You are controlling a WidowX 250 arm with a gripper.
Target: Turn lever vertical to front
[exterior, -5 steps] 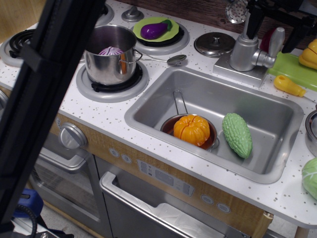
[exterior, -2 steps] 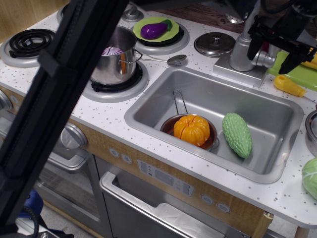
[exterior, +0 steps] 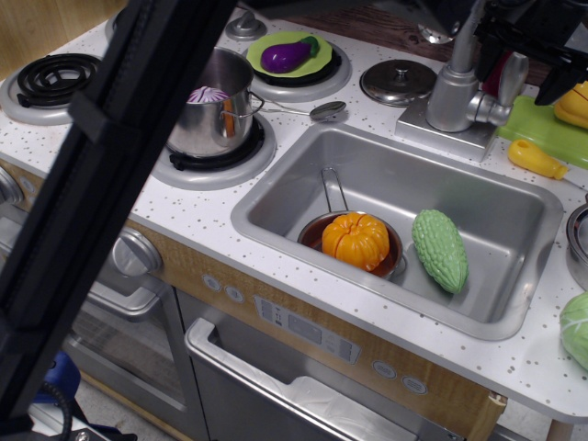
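Upright beside the faucet body (exterior: 452,96), the lever (exterior: 511,75) stands just below the dark end effector (exterior: 537,32); its grip state cannot be told

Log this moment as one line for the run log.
lever: upright beside faucet body | hand: above lever, no contact seen | turn: not done

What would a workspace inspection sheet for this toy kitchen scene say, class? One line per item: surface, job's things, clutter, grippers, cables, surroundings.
Surface: white speckled counter with a grey sink.
Job's things: lever stands upright beside the faucet body.
Clutter: orange pumpkin in a pan and green gourd in the sink; pot on a burner; eggplant on a green plate.
Grippers: gripper near the lever, top right, partly cut off; jaw state unclear.
Cables: a black one at the bottom left, by a blue object.
Surroundings: oven knob on the front; a dark out-of-focus bar across the left foreground.
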